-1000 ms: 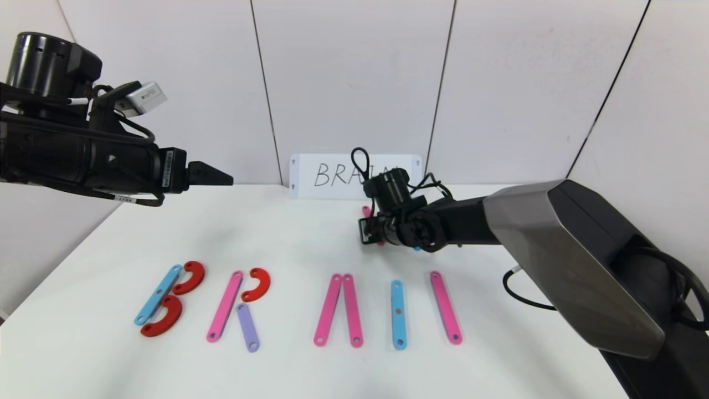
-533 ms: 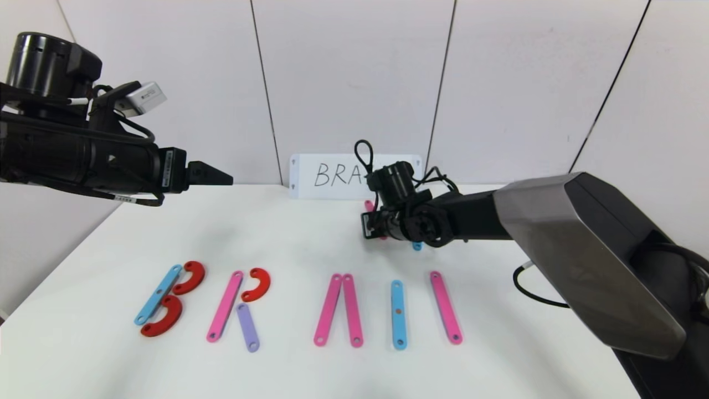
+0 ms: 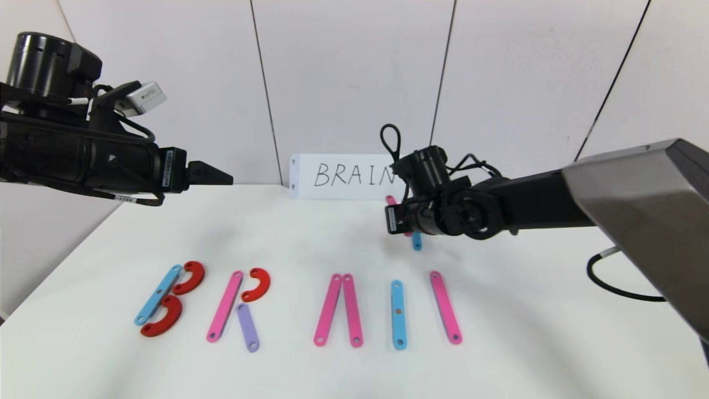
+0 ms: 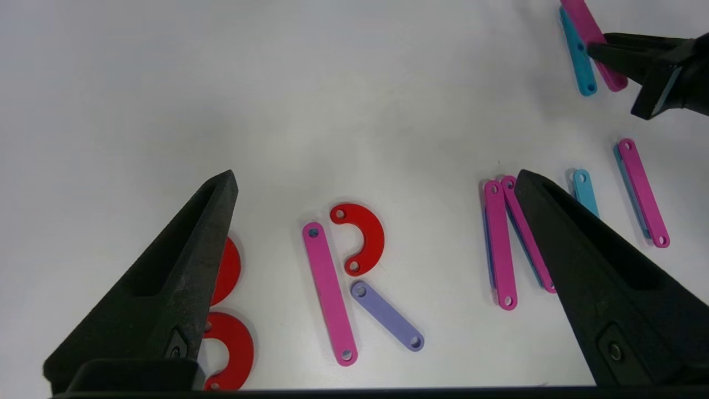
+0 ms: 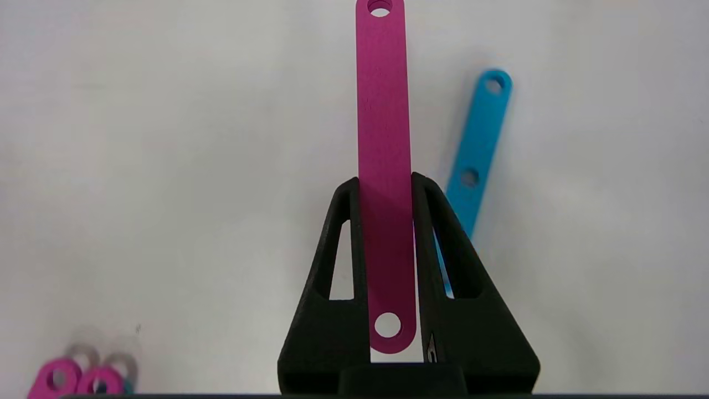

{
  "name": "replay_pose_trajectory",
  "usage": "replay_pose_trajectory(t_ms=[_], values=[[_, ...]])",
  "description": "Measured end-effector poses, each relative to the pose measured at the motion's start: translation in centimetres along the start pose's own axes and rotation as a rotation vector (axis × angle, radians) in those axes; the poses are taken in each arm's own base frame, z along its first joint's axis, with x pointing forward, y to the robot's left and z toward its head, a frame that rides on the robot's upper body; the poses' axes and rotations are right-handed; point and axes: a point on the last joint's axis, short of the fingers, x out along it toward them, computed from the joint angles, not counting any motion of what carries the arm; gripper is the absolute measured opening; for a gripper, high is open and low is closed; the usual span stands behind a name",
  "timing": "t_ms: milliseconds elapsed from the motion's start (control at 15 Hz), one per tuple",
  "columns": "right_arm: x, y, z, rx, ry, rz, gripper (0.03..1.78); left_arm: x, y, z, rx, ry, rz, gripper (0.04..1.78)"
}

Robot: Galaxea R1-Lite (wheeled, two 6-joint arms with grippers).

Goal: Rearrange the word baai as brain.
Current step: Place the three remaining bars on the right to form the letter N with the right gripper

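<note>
The word lies in a row near the table's front: a blue strip (image 3: 158,293) with two red curves (image 3: 191,277), a pink strip (image 3: 224,306) with a red curve (image 3: 257,284) and a purple strip (image 3: 247,327), two leaning pink strips (image 3: 328,310), a blue strip (image 3: 397,314) and a pink strip (image 3: 445,307). Behind the row my right gripper (image 3: 394,219) (image 5: 385,183) hangs above the table, shut on another pink strip (image 5: 382,111). A loose blue strip (image 5: 479,133) lies on the table beneath it. My left gripper (image 3: 216,176) (image 4: 376,177) is open and raised at the left.
A white card (image 3: 354,176) with handwritten BRAIN leans against the back wall. The right arm's long body (image 3: 637,210) reaches in across the right side, with a black cable (image 3: 604,277) on the table there.
The right arm has risen and swung to the right with the pink strip in its grip, uncovering the card's last letters. The left arm and the row have not moved.
</note>
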Motion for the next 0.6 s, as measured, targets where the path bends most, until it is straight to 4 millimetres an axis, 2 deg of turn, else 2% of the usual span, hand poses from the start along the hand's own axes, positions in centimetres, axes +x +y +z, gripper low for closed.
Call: replay_pose_trajectory(t_ms=[267,600], values=[[-4.0,-3.3,-1.6,0.023,0.016,-0.017,0.27,0.0,0.0,0.0,0.0,0.001,0.0,1.74],[-8.1,-6.2,-5.2,0.095,0.035,-0.055,0.27,0.0,0.0,0.0,0.0,0.003,0.0,1.74]])
